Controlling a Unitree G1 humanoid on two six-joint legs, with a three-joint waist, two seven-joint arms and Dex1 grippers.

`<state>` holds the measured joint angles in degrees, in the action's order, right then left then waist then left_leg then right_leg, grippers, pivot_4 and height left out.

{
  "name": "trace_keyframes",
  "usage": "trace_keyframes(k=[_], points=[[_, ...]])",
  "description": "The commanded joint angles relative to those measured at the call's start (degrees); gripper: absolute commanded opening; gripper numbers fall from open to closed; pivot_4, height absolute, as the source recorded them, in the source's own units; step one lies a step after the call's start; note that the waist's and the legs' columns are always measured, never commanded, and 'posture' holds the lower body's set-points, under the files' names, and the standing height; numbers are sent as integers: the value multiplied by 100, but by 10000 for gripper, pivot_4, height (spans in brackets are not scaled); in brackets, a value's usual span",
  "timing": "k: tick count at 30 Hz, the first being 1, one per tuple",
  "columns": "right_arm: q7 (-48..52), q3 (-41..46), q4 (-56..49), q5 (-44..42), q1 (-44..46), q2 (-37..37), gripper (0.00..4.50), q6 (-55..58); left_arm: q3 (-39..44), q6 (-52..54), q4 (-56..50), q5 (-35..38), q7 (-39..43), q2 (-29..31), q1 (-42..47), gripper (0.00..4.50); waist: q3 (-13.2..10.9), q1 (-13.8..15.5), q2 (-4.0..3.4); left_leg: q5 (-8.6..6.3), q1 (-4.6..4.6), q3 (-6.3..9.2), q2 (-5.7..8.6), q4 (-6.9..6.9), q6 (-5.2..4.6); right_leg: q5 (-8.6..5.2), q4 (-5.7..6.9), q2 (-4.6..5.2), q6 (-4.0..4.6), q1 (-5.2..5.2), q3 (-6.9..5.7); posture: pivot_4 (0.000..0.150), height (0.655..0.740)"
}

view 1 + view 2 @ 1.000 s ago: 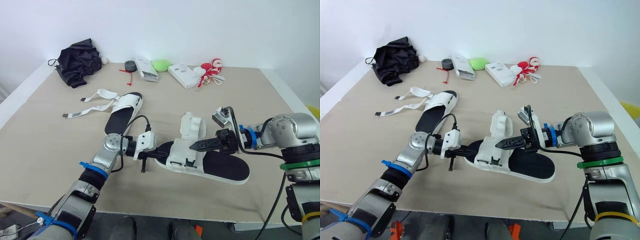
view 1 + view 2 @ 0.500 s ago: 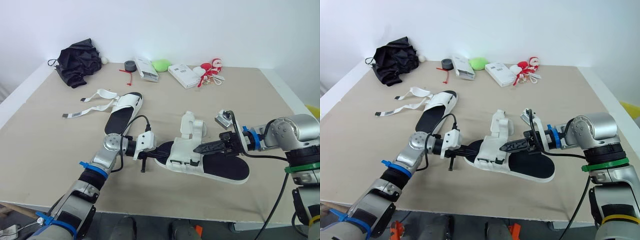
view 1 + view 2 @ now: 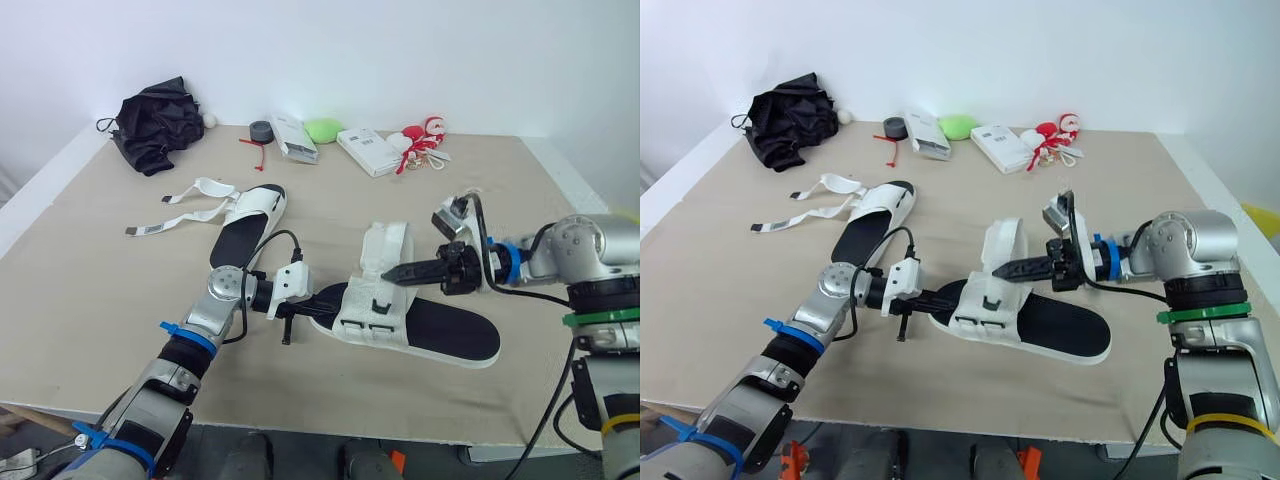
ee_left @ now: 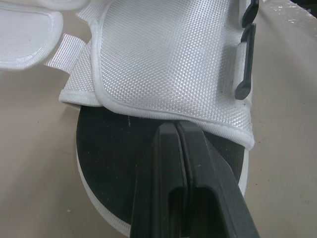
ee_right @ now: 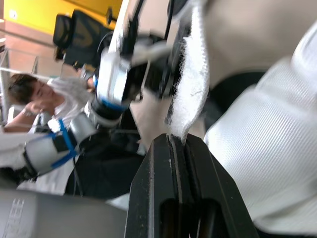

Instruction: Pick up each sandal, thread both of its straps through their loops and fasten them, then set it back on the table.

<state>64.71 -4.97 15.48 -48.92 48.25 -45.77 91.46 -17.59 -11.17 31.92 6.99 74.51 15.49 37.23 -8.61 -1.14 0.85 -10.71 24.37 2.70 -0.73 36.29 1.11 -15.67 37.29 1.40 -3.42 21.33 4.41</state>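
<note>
Sandal with a black sole and white mesh upper (image 3: 372,312) lies at lower centre of the beige desk (image 3: 90,290), with its toe end toward the left of the frame. The second black-and-white sandal (image 3: 246,226) rests well apart in the upper left and has not shifted; its two loose white straps (image 3: 190,206) are splayed out to the left.

The left gripper (image 4: 177,128) has its black fingers pressed together, their tips at the hem of the mesh upper over the black sole, in the same place as a second ago. The right gripper (image 3: 392,272) is clamped on the fuzzy white strap (image 5: 191,93) of the near sandal.

Half a second ago this gripper sat lower in the frame, against the side of the upper, and the strap stood up narrow. Now the gripper is higher, and the strap (image 3: 387,246) spreads broad and flat above the upper.
</note>
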Motion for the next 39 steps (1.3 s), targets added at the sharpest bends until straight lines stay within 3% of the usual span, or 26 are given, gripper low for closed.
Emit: trace_keyframes(k=[1, 7, 16, 29, 39], points=[[-103, 96, -535, -323, -344, -103, 230, 104, -317, 205, 483, -403, -16, 33, -222, 0, 0, -1, 0, 0, 0, -2, 1, 1, 0, -1, 0, 1, -2, 0, 1, 1500, 7380], [-311, 166, -711, -440, -491, -122, 230, 104, -343, 201, 491, -405, -22, -10, -240, 0, 1, 0, -1, 1, -1, -4, 2, 3, -1, -5, 0, 2, -10, -1, 2, 1500, 7380], [-392, 449, 247, -587, 505, -59, 230, 104, -331, 171, 581, -402, -24, -64, -210, 0, 1, 15, -1, 1, -2, -1, 3, 4, -1, -8, -4, 4, -15, -1, 3, 1500, 7380], [-614, 338, -671, -667, -364, -74, 230, 104, -336, 178, 540, -403, -9, -50, -268, 0, 1, 15, -6, 1, 8, -5, 8, 3, -2, -7, -10, 15, -21, -1, 4, 1500, 7380], [-661, 516, -121, -490, 77, 16, 230, 102, -344, 160, 580, -405, -12, -87, -247, 0, 1, 15, -6, 2, 8, -4, 6, 4, -3, -9, -10, 16, -23, -2, 3, 1500, 7380]])
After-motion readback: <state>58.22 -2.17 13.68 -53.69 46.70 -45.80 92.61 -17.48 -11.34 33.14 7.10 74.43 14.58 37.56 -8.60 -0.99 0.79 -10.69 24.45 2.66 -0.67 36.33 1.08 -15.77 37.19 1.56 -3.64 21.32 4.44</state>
